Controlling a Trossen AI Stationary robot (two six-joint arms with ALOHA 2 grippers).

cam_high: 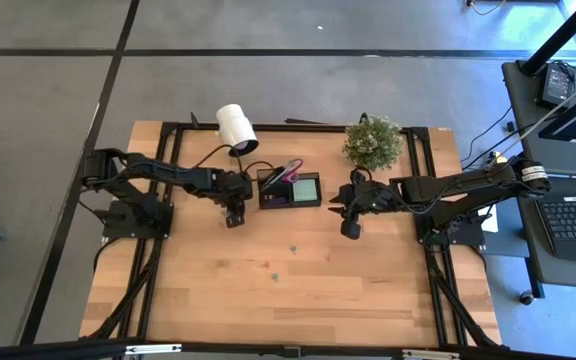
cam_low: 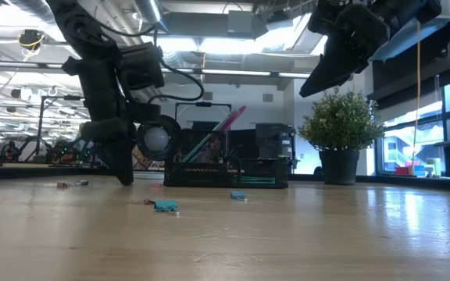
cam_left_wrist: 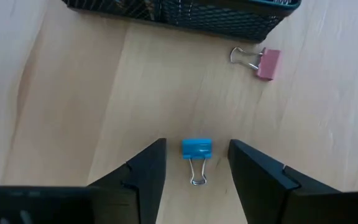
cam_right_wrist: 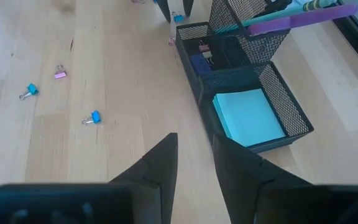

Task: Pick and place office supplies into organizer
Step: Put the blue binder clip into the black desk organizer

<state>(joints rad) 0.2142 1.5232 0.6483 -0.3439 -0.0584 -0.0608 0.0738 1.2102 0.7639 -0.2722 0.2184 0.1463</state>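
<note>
The black mesh organizer [cam_high: 288,188] stands at the table's far middle. Purple-handled scissors [cam_right_wrist: 303,18] and pens lean in its taller section, and a mint-green sticky pad [cam_right_wrist: 248,116] lies flat in its lower compartment. My left gripper [cam_left_wrist: 196,144] points down just left of the organizer, open. Its fingers stand on either side of a small blue binder clip [cam_left_wrist: 196,149] that lies flat on the wood, and they do not touch it. My right gripper [cam_high: 349,228] hangs above the table, right of the organizer, with a narrow gap between its fingers [cam_right_wrist: 166,152] and nothing in it.
A pink binder clip [cam_left_wrist: 263,62] lies beside the organizer's near wall. More blue and pink clips [cam_right_wrist: 95,117] [cam_right_wrist: 59,73] are scattered over the table's middle. A white lamp [cam_high: 236,128] and a potted plant [cam_high: 373,143] stand along the far edge.
</note>
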